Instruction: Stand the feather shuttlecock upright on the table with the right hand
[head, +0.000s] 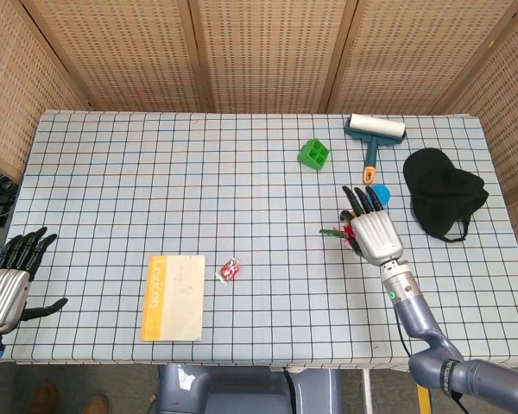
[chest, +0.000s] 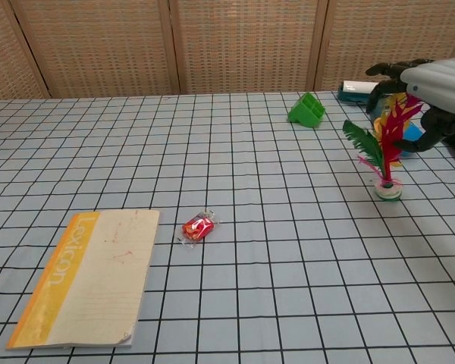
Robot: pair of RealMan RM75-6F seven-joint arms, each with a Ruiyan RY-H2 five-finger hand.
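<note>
The feather shuttlecock (chest: 384, 155) stands upright on the table, its white-and-green base (chest: 388, 189) on the checked cloth and its red, pink, yellow and green feathers pointing up. My right hand (chest: 432, 87) is over its top, with fingers and thumb curled around the upper feathers. In the head view the right hand (head: 375, 230) covers most of the shuttlecock; only a green feather tip (head: 332, 231) and some red feathers show at its left. My left hand (head: 6, 280) hangs off the table's front left corner, fingers spread and holding nothing.
A yellow notebook (head: 173, 296) and a red candy (head: 230, 271) lie front left of the shuttlecock. A green block (head: 313, 153), a lint roller (head: 375, 131), a blue ball (head: 381, 193) and a black cap (head: 442, 191) sit behind my right hand, the block to the left and the cap to the right.
</note>
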